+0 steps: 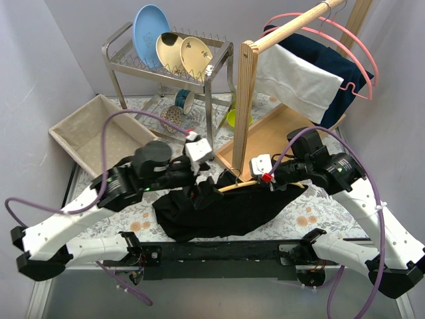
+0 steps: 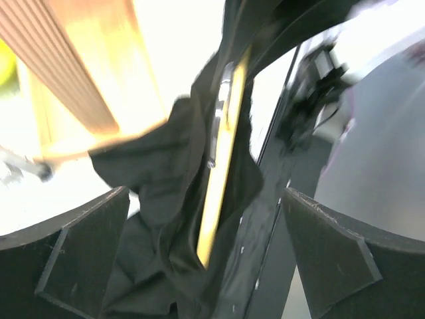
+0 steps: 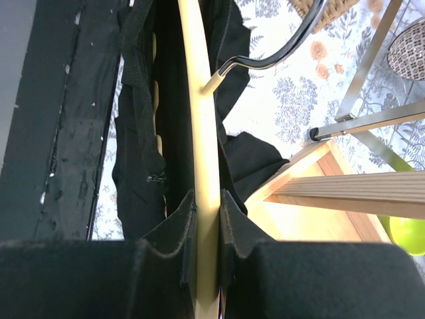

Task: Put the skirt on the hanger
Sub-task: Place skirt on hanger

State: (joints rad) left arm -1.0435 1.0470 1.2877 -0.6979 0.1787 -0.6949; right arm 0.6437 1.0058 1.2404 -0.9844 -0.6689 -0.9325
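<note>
Though overhead hides it, wrist cam shows right gripper clamped on the hanger, while the high-held left gripper gapes wide over the skirt.

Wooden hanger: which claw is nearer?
Right. The right claw is clamped on the wooden hanger; the left claw is open, facing the part draped in the black skirt, not touching.

Floral-patterned table across mid-frame. On it: black skirt heaped at lower centre; beige fabric bin at left; metal dish rack at upper centre, patterned cup beneath; wooden tray right of centre, green bowl just beside.
</note>
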